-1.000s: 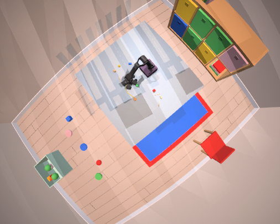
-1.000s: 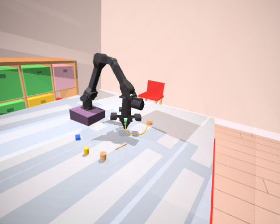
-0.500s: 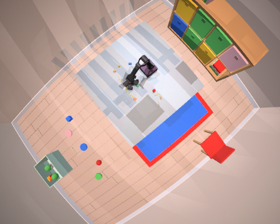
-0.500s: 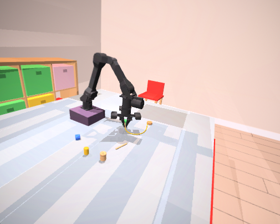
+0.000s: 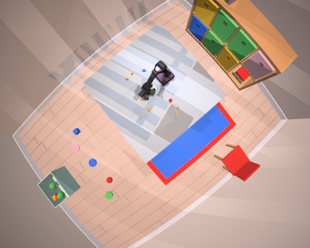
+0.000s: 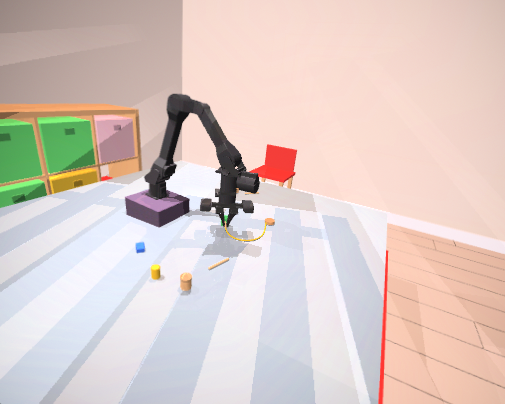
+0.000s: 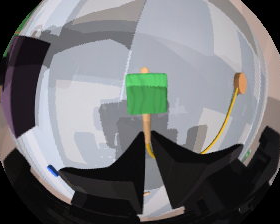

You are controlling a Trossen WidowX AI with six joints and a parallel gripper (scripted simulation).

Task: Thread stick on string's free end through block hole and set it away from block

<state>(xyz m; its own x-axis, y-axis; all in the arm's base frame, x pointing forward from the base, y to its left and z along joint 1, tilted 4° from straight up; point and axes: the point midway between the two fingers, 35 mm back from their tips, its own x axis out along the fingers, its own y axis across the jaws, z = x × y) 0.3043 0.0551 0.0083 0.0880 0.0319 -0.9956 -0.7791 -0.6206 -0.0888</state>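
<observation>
The green block stands on the table in front of the fingers. The wooden stick runs into its near side, and a short tip shows beyond its far side in the wrist view. My gripper is shut on the stick's near part, a short way from the block; the fingers and block look apart. The yellow string curves from the stick's rear end at the fingers to the round wooden button. Inside the hole is hidden.
A loose stick, a yellow cylinder, a tan cylinder and a small blue block lie to one side. A red object and another stick lie on the other side.
</observation>
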